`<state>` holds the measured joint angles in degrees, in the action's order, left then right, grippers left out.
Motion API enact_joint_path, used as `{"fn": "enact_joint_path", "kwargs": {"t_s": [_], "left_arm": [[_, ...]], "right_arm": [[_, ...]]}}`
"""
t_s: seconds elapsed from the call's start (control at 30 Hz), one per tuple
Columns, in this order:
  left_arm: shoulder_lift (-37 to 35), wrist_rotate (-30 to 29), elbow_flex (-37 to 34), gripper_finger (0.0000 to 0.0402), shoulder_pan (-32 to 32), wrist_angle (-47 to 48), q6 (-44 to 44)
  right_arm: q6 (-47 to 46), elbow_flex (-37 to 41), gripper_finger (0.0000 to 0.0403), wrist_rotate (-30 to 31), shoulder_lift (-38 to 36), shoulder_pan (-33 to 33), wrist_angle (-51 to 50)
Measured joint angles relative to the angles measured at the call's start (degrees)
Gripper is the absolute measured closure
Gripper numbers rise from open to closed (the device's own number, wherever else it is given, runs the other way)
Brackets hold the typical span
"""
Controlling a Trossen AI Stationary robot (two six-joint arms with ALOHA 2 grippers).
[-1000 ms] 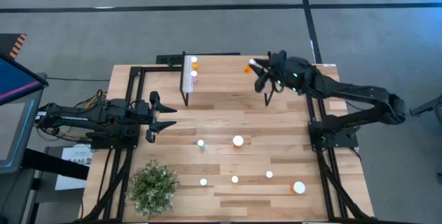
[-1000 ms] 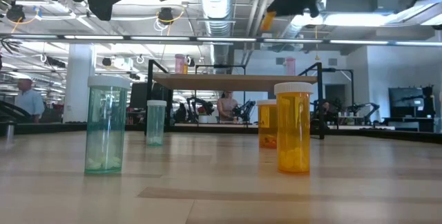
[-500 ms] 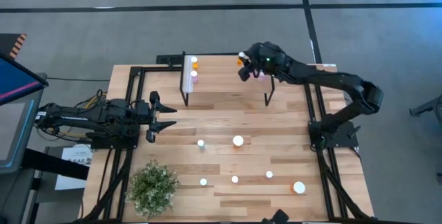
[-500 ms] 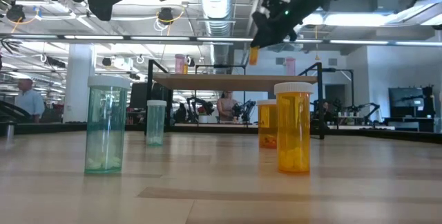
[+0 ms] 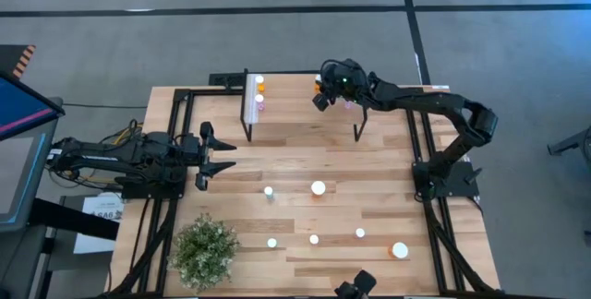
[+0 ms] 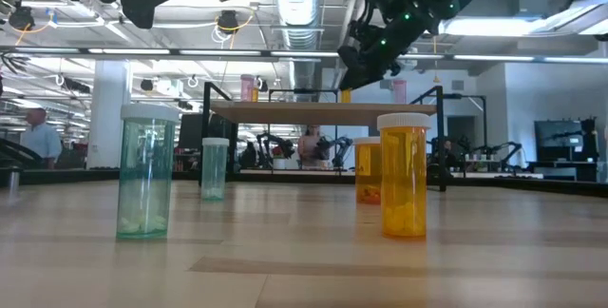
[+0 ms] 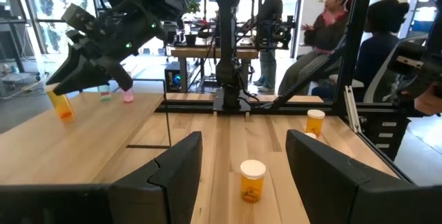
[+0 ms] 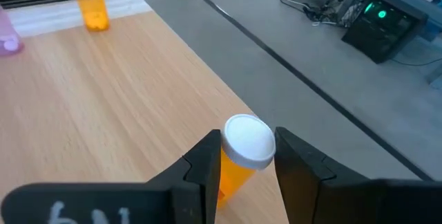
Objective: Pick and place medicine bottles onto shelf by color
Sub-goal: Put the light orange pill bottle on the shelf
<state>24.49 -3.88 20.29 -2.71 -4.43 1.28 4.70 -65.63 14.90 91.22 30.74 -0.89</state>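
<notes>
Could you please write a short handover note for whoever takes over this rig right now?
Right gripper: shut on a small orange medicine bottle with a white cap, held over the light-wood shelf on black legs, near its far edge.
Left gripper: open, holding nothing, waiting at the table's left side.
Done: one orange bottle and one pink-purple bottle stand on the shelf near its white strip, another pink one toward its other end.
Left: set the held bottle down on the shelf, then shelve the white-capped bottles on the wooden tabletop, which include orange and pale green ones.
</notes>
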Motion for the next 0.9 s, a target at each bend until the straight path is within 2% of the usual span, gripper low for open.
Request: {"fn": "enact_joint_path", "kwargs": {"t_s": [0.23,0.6,0.9], "left_arm": [[0.0,0.0,0.0,0.0203,0.01,0.0,0.0],[0.0,0.0,0.0,0.0203,0.01,0.0,-0.37],[0.0,0.0,0.0,0.0203,0.01,0.0,-0.42]], "right_arm": [[-0.09,0.0,0.0266,0.04,-0.02,0.01,-0.08],[-0.1,0.0,0.0224,0.1,-0.04,0.0,-0.52],[-0.12,0.0,0.0213,0.24,-0.22,-0.11,-1.7]]}}
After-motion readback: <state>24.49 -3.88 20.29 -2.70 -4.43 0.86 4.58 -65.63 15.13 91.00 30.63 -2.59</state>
